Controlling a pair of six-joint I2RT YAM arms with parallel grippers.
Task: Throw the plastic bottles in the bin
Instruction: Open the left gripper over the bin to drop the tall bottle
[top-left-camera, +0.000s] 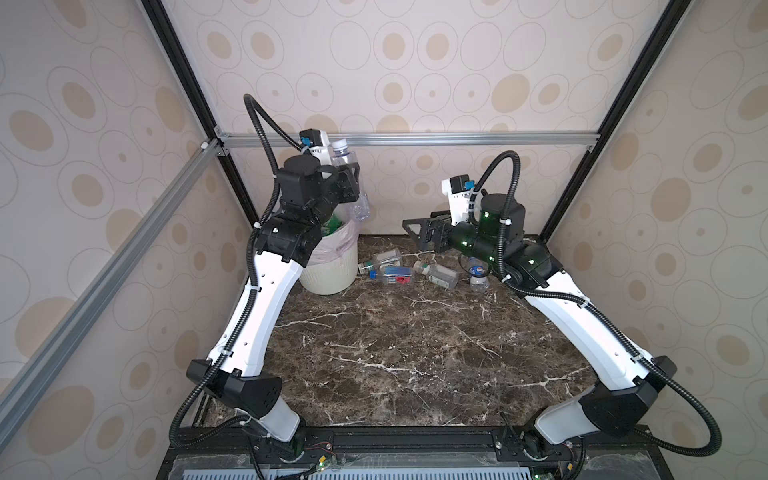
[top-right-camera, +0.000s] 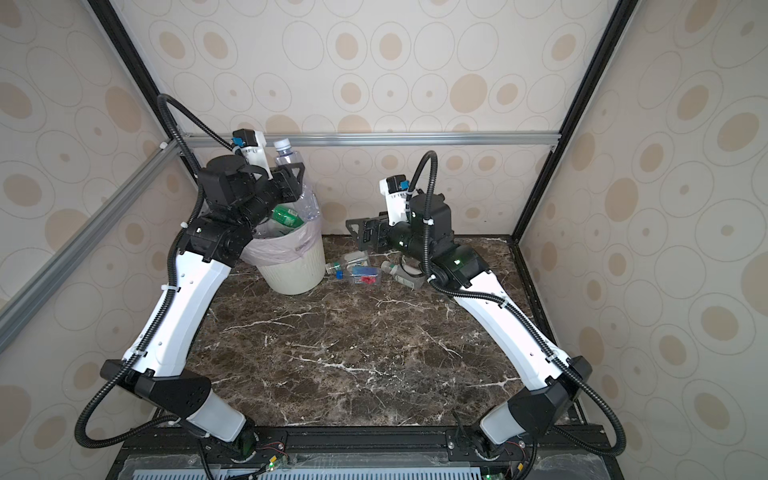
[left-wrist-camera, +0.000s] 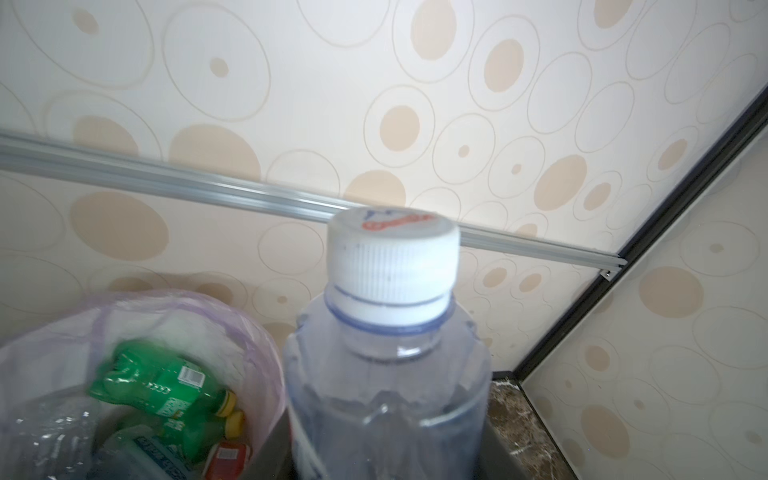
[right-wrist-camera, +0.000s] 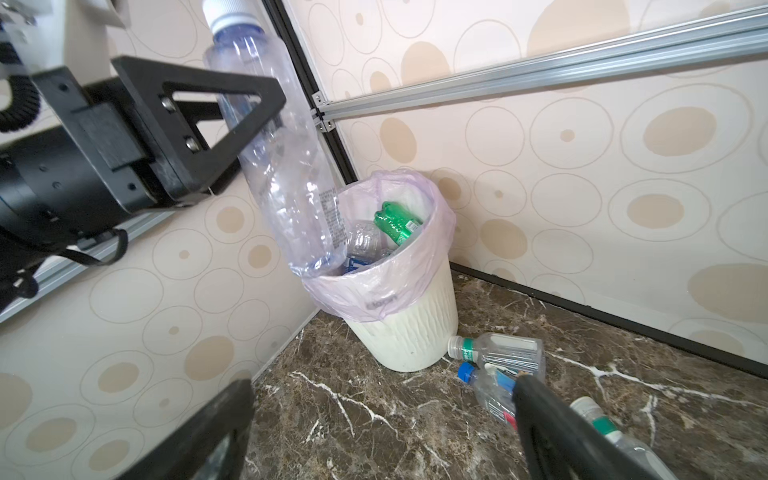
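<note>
**Release over the bin.** A clear bottle (right-wrist-camera: 286, 174) was held upright, cap uppermost, clamped at its upper body by the left gripper (right-wrist-camera: 257, 104). Its base hung close above the edge of the bin (right-wrist-camera: 409, 332), in which green and clear bottles were already seen. For a clean drop, the base would best be carried further over the opening before the jaws were parted, since a release at the rim might be deflected. The right gripper (top-left-camera: 415, 232) was held empty, jaws wide apart, above several bottles (top-left-camera: 392, 275) lying on the table (top-left-camera: 395, 353) beside the bin.
</note>
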